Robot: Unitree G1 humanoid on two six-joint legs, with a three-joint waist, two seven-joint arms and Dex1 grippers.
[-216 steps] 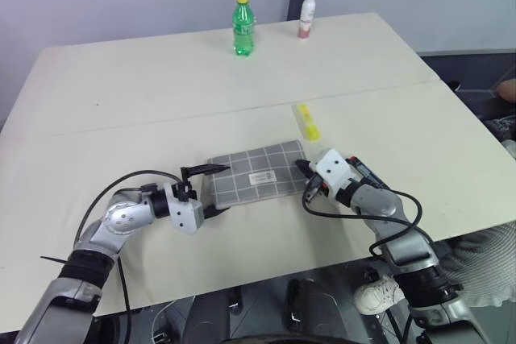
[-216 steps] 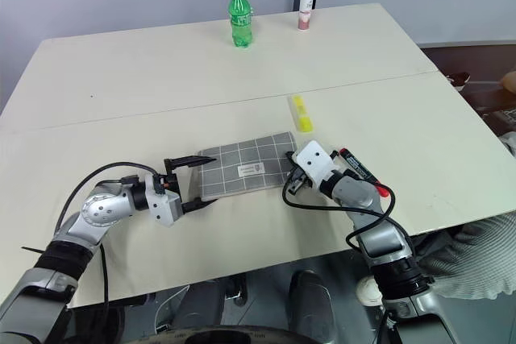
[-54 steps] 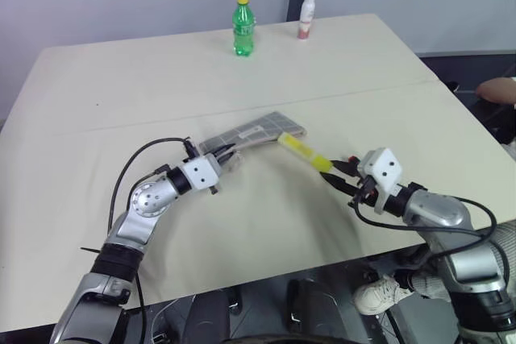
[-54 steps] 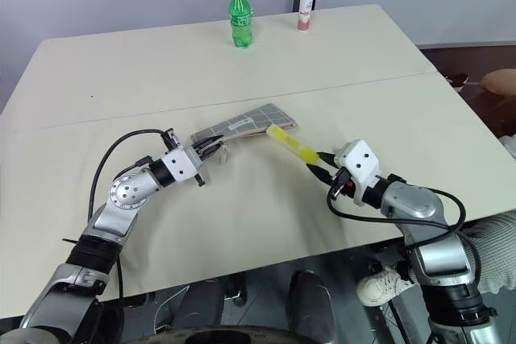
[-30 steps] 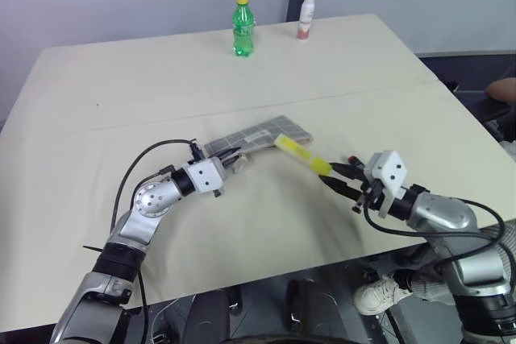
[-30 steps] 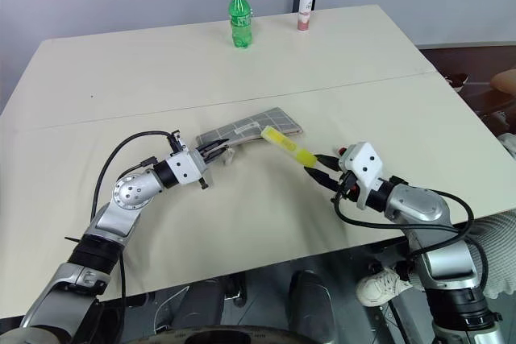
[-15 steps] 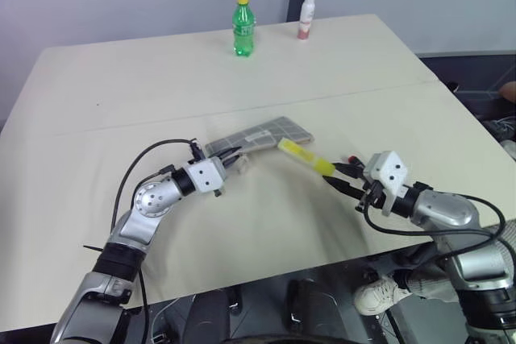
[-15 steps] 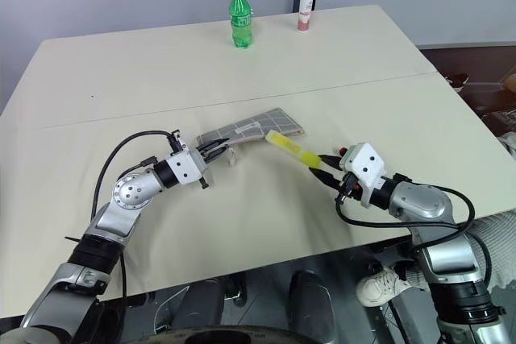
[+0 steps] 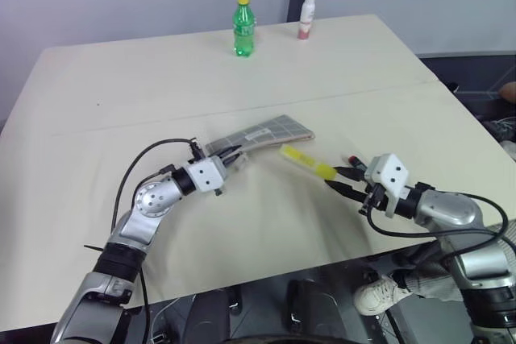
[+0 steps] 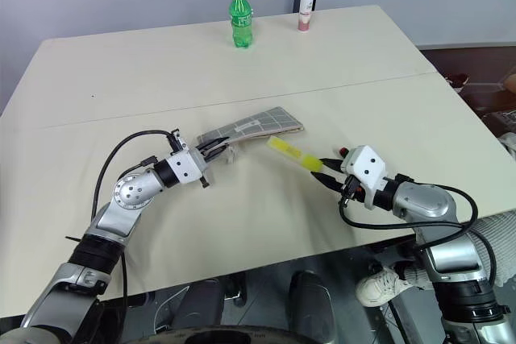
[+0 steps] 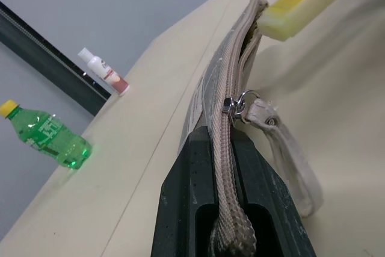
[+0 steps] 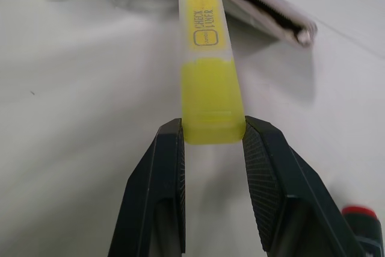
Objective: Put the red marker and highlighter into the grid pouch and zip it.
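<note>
The pouch (image 9: 260, 135) is sitting mid-tabletop (image 9: 145, 86), with the highlighter (image 9: 308, 162) held in the right gripper just right of it. A bottle (image 9: 243, 25) is standing at the far edge, a smaller bottle (image 9: 307, 14) to its right.

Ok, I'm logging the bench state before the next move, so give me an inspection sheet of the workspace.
Surface: beige table, seam across it.
Job's things: grid pouch lifted at one end, zipper partly open; highlighter held near its mouth; red marker on the table beside the right gripper.
Clutter: green bottle, white bottle at the far edge.
Grippers: left gripper shut on the pouch; right gripper shut on the highlighter.
Cables: black cables along both arms.
Surroundings: grey wall, dark post.
</note>
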